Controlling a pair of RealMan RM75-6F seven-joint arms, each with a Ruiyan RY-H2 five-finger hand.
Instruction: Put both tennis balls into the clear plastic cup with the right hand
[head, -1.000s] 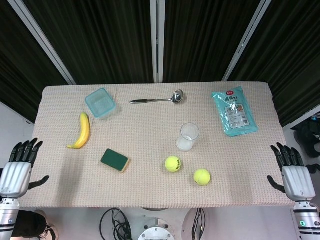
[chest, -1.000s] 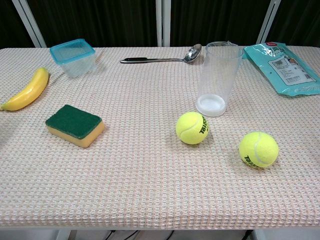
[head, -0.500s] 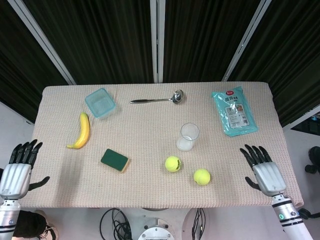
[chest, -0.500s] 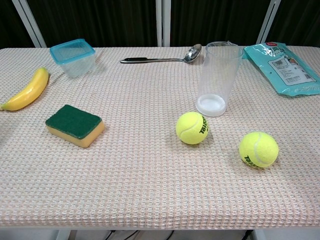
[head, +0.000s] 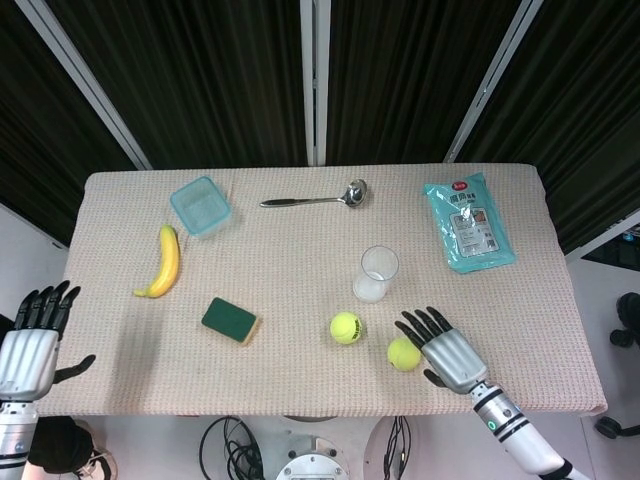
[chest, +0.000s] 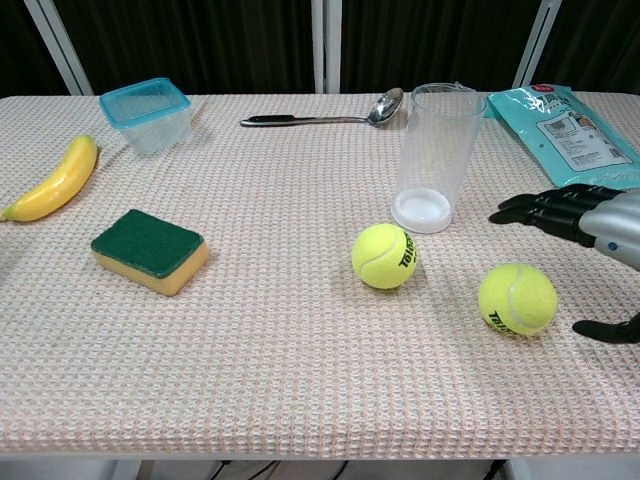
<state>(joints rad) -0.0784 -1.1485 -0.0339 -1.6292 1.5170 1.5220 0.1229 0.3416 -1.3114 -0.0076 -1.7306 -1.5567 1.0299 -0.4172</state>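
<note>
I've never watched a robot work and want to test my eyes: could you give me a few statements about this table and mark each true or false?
1. The clear plastic cup stands upright with nothing inside. True.
2. The right hand is holding a yellow tennis ball. False: its fingers are spread open beside the nearer tennis ball, which lies on the table.
3. The green and yellow sponge sits inside the blue-lidded plastic container. False: it lies on the table, apart from the container.
4. The metal spoon lies near the table's far edge. True.
5. The other tennis ball lies in front of the cup. True.
</note>
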